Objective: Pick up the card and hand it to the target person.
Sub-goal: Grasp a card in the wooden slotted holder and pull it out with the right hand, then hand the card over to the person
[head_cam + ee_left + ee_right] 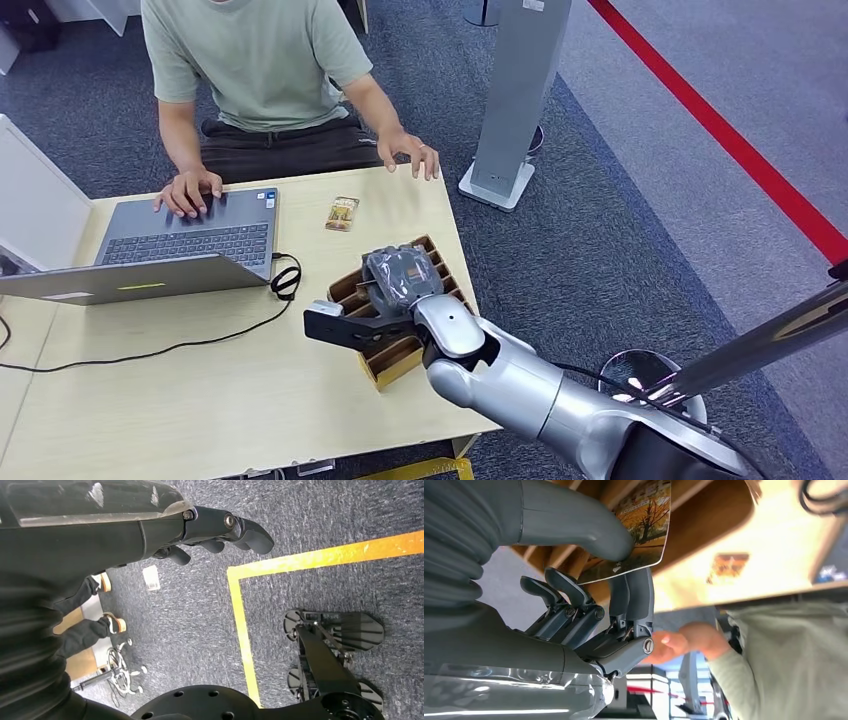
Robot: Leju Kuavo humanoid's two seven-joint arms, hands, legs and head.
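Card: picture card with an autumn-tree print, pinched by the right hand over the wooden divided box.
Right hand: thumb on one face of the card, fingers on the other; seen from the head view directly above the box.
Left hand: hangs over grey carpet, fingers slightly curled and apart, holding nothing.
Second card: flat on the table, between box and person.
Person: seated at far edge, one hand on the laptop, the other hand raised above the table corner.
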